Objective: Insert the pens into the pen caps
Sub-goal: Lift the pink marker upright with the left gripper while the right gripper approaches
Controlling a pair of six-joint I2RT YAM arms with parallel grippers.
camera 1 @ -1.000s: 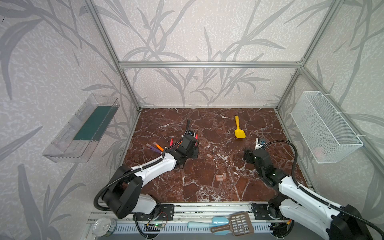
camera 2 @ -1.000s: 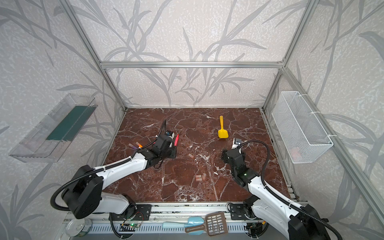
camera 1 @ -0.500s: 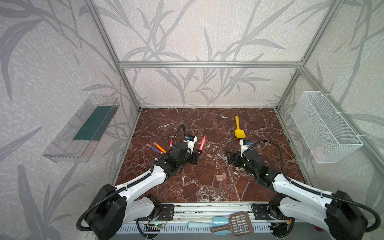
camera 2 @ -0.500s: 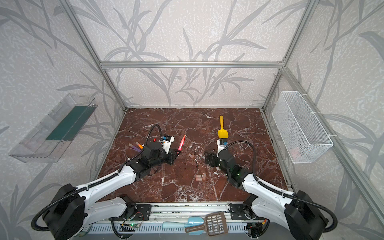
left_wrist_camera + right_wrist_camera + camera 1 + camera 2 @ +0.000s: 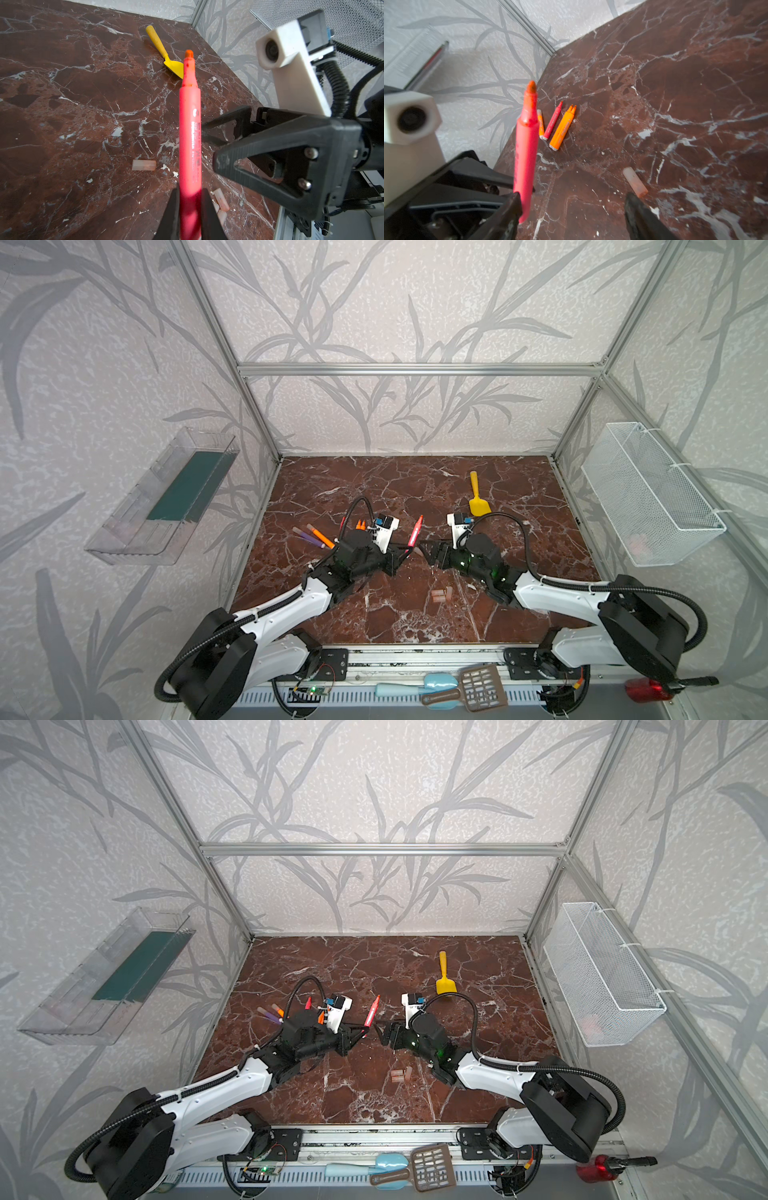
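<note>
Marble floor [image 5: 374, 489], open centre | left end effector [image 5: 407, 551] clamps pink pen [image 5: 416, 531] | right end effector [image 5: 572, 196] apart

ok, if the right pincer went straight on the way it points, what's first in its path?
Most likely the red pen held in the left pincer: it stands right at one fingertip of the open right pincer. Whether they touch, I cannot tell.

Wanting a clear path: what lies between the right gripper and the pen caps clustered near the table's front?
Only bare marble table lies between the right gripper and the pen caps, as both top views show.
</note>
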